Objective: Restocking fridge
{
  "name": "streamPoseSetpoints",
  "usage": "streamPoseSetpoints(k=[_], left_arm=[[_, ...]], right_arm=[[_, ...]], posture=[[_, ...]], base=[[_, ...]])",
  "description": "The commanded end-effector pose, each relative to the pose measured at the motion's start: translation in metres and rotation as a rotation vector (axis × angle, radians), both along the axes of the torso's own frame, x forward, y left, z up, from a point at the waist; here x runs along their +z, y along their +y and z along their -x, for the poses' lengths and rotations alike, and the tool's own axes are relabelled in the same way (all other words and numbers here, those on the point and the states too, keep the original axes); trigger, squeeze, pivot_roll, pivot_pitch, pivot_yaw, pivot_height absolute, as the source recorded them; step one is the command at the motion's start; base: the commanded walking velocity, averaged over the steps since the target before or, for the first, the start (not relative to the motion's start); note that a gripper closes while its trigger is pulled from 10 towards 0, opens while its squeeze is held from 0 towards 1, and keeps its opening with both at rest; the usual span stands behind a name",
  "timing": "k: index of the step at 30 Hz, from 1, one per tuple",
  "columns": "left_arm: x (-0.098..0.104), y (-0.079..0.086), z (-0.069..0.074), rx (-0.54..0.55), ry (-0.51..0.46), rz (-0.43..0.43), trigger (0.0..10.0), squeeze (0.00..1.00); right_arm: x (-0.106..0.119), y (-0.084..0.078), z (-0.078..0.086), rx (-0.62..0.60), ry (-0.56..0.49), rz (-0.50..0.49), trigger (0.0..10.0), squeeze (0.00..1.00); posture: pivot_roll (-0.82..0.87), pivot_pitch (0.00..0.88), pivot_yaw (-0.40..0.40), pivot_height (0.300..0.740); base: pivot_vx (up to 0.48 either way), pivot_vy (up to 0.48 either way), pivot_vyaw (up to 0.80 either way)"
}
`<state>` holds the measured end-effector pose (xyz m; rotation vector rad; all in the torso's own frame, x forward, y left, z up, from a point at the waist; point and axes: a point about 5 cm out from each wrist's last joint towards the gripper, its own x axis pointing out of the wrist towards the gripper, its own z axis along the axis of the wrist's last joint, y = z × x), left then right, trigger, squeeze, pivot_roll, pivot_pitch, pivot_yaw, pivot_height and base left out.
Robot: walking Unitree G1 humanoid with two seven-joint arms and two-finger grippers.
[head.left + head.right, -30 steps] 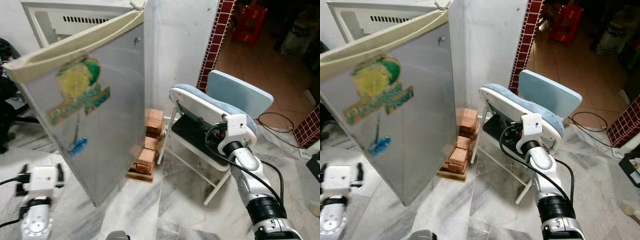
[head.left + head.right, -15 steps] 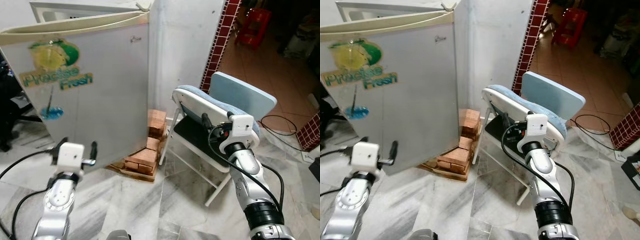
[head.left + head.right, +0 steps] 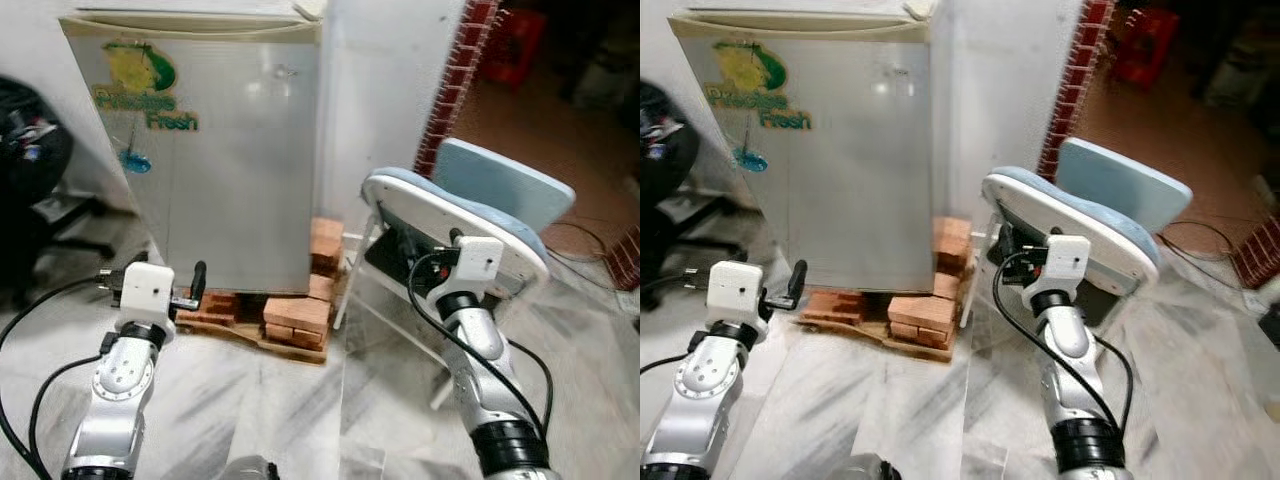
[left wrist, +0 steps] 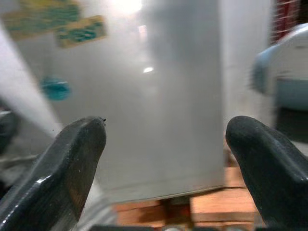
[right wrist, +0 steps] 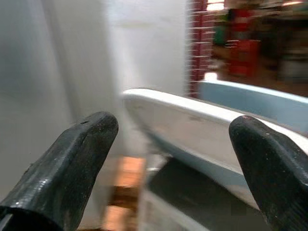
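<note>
Small silver fridge (image 3: 240,150): smooth brushed-metal door, satin sheen, glossy printed sticker (image 3: 140,75). Reddish bricks (image 3: 296,312): rough, matt. Pale blue folding chair (image 3: 470,215): smooth plastic-looking. Grey marble floor (image 3: 280,410): polished.

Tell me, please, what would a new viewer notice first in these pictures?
First, the silver fridge with its door shut and a green "Fresh" sticker, raised on bricks upon a wooden pallet. To its right stands an unfolded pale blue chair. Both grippers, left and right, have open fingers holding nothing.
</note>
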<state>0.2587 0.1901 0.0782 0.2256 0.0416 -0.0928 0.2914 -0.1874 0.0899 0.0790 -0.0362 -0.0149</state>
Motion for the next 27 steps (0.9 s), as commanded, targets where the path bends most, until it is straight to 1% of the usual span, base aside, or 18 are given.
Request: streamPoseSetpoints(k=[1,10,17,20,27], left_arm=[[0.002,0.007,0.001,0.013,0.007,-0.020,10.0,0.00],[-0.001,0.004,0.005,0.011,0.017,-0.009,10.0,0.00],[-0.001,0.003,0.005,0.008,0.018,-0.009,10.0,0.00],[-0.002,0.003,0.005,0.007,0.020,-0.009,10.0,0.00],[-0.005,0.005,0.004,0.011,0.029,-0.007,10.0,0.00]], right_arm=[[0.004,0.008,-0.002,0.013,-0.013,-0.014,10.0,0.00],[0.001,0.006,0.002,0.004,0.007,-0.019,10.0,0.00],[-0.005,0.008,0.011,0.010,0.027,-0.022,10.0,0.00],[-0.006,0.008,0.014,0.011,0.033,-0.005,10.0,0.00],[-0.007,0.003,0.019,-0.006,0.038,0.006,10.0,0.00]], posture=[[0.06,0.000,-0.003,0.740],[0.06,0.000,-0.007,0.740],[0.06,0.000,-0.005,0.740],[0.06,0.000,-0.003,0.740],[0.05,0.000,0.000,0.740]], base=[[0.000,0.469,0.00],[0.000,0.469,0.00],[0.000,0.478,0.00],[0.000,0.476,0.00],[0.000,0.480,0.00]])
